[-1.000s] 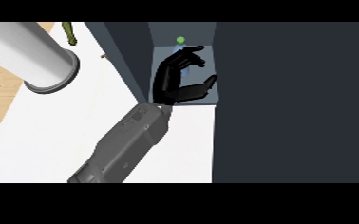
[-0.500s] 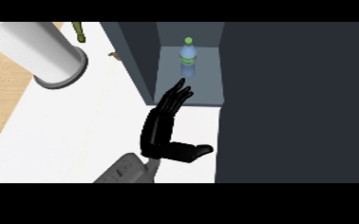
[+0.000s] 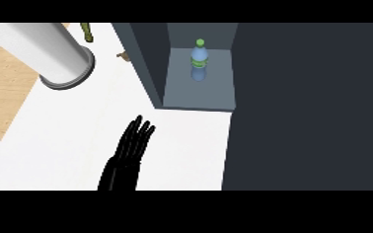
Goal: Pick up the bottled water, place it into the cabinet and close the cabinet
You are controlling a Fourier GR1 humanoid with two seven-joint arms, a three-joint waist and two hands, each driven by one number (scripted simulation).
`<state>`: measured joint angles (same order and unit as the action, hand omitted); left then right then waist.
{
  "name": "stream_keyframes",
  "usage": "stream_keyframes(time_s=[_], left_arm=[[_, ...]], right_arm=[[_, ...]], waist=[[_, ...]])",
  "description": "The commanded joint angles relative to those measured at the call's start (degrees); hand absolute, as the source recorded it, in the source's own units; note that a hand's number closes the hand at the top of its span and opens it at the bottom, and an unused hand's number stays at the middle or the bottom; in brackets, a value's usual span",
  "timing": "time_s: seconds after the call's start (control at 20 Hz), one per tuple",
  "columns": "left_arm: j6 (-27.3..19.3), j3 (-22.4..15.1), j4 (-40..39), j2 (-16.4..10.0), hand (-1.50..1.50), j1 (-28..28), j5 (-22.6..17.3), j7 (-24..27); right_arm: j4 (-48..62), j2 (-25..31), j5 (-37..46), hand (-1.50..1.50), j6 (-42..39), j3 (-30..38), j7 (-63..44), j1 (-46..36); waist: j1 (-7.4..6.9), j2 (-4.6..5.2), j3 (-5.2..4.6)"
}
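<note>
The bottled water [image 3: 198,61], clear blue with a green cap, stands upright on the grey floor of the open cabinet [image 3: 200,93], near its middle. Nothing is touching it. My left hand [image 3: 130,148] is over the white counter, below and left of the cabinet's opening. Its fingers are straight, point toward the cabinet and hold nothing. A dark panel [image 3: 146,59] stands along the left of the opening. I cannot tell whether that panel is the door or a wall. My right hand is out of sight.
The cabinet's large dark body [image 3: 299,103] fills the right side. A big pale cylinder [image 3: 51,49] stands on the white counter [image 3: 80,118] at the upper left. A green object [image 3: 87,31] and a small brown one [image 3: 124,56] lie to the right of it. The counter's edge runs along the left.
My left hand let go of the bottle inside the cabinet, straightened its fingers and drew back down and left onto the counter. The bottle stays standing.
</note>
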<state>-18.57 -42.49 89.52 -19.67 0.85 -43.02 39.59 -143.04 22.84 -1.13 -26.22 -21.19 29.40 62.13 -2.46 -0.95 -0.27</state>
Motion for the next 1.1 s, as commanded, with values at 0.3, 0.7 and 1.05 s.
stream_keyframes(time_s=[0.3,0.7,1.05], left_arm=[[9.1,5.36,9.59,-15.74,-1.5,13.23,-2.4,6.34],[17.89,10.26,13.88,-25.55,-1.5,24.61,-5.08,13.21],[24.66,12.39,12.67,-29.48,-1.5,25.28,-6.02,14.51]], right_arm=[[-11.42,8.3,12.25,1.5,-3.68,-4.48,-7.23,-9.02],[-9.25,4.44,10.5,1.5,0.47,-16.95,-19.7,-15.72],[-6.61,5.08,7.69,1.5,-0.72,-18.53,-25.86,-28.31]], waist=[[-0.94,0.0,-0.26],[-2.03,0.76,-0.25],[-4.66,1.67,-0.47]])
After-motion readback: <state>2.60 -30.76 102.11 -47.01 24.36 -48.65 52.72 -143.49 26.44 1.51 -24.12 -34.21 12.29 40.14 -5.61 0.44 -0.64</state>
